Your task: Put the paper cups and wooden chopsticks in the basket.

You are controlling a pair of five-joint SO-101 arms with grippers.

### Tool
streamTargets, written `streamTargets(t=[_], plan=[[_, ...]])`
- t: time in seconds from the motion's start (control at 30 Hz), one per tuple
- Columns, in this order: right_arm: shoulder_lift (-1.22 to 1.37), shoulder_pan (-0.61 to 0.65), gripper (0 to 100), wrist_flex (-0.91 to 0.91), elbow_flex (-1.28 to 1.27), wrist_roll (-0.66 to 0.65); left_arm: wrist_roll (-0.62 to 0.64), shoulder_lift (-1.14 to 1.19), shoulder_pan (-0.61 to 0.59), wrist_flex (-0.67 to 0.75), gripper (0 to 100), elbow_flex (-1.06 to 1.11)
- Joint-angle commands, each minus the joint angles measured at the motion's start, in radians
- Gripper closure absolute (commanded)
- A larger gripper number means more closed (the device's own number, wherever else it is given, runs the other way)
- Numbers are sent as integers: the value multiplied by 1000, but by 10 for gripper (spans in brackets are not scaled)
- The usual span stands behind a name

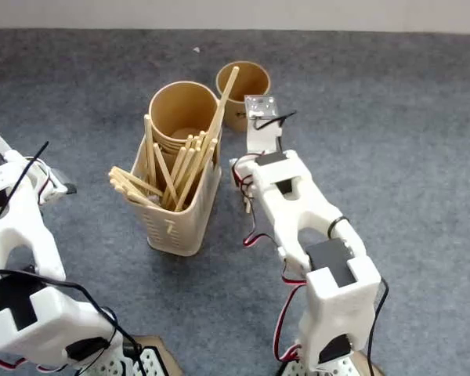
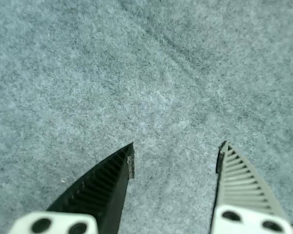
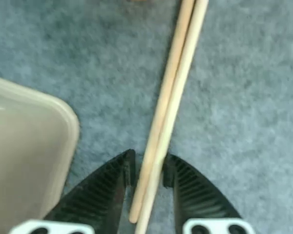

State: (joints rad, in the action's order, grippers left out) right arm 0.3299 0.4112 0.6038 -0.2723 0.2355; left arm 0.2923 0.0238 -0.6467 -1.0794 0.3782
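Several paper cups [image 1: 243,82], one basket [image 1: 184,223]; right gripper [image 3: 149,163] straddles two chopsticks [image 3: 178,73], left gripper [image 2: 178,151] spread.

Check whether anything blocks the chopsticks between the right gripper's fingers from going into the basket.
Nothing visible stands between them. The right gripper straddles the chopsticks just beside the basket wall. The opening is crowded, though, with stacked paper cups and other chopsticks.
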Motion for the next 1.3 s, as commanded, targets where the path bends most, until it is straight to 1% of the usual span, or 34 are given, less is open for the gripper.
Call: streamTargets(t=[0.0,0.07,0.2,0.4,0.6,0.7,0.8,0.83,0.93,1.0,1.03,1.07,1.1,1.2,1.27], plan=[[-1,-27,859,1,54,-11,3,-18,12,11,712,-2],[-2,-27,859,1,54,-18,3,-18,13,11,712,-2],[1,-28,859,-7,58,-78,3,-18,15,11,712,-2],[7,-33,859,-16,136,-112,3,-18,13,11,712,-2],[13,-41,859,-18,159,-115,3,-18,10,9,712,-2],[70,-54,859,-21,168,-117,3,-18,10,9,712,-2],[176,-67,859,-15,229,-117,3,-18,10,9,712,-2],[206,-68,859,-7,252,-117,3,-18,10,9,712,-2],[232,-70,869,94,337,-117,3,-18,8,9,712,-2],[239,-70,930,133,375,-117,3,-18,8,9,712,-2],[240,-70,988,147,389,-117,3,-18,8,9,712,-2],[242,-71,998,160,397,-117,3,-18,8,9,712,-2],[239,-71,984,176,401,-117,3,-18,8,9,712,-2],[223,-70,992,248,410,-110,3,-18,8,9,712,-2],[168,-71,992,283,404,-109,3,-18,8,9,712,-2]])
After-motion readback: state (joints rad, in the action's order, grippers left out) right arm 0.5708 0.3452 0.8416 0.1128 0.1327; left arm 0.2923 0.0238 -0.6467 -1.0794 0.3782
